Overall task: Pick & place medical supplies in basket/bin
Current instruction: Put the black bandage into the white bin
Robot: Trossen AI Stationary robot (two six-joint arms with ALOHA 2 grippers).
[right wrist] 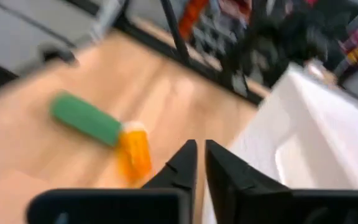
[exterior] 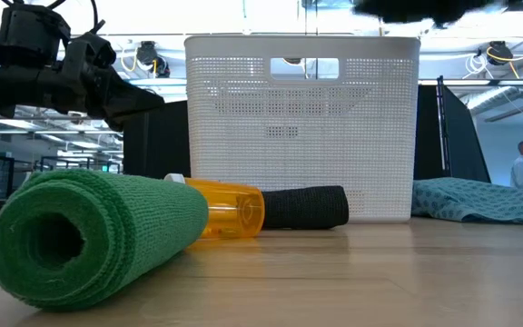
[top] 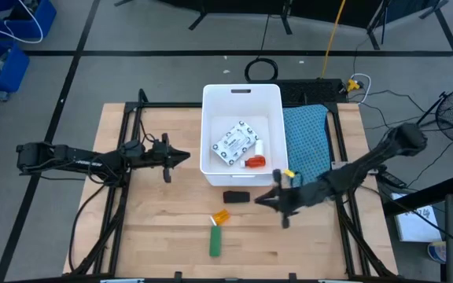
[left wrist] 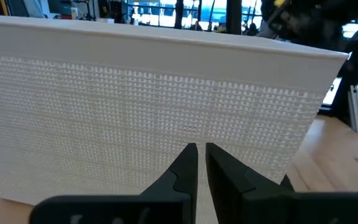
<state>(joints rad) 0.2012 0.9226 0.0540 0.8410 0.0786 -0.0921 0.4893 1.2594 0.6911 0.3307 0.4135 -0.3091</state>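
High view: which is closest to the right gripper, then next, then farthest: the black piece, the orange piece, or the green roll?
From the right gripper:
1. Black piece, right beside it, below the basket.
2. Orange piece, toward the table's front.
3. Green roll, nearest the front edge.

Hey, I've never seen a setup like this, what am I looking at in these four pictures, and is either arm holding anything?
It's a two-armed robot at a wooden table. One camera looks straight down, one sits at tabletop height, and one rides on each wrist. The white basket already holds a white packet and a red bottle. On the table in front of it lie a black piece, an orange vial and a green roll. A blue-green cloth lies beside the basket. The left gripper points at the basket's wall; the right gripper is near the black piece. Both look nearly shut and empty.
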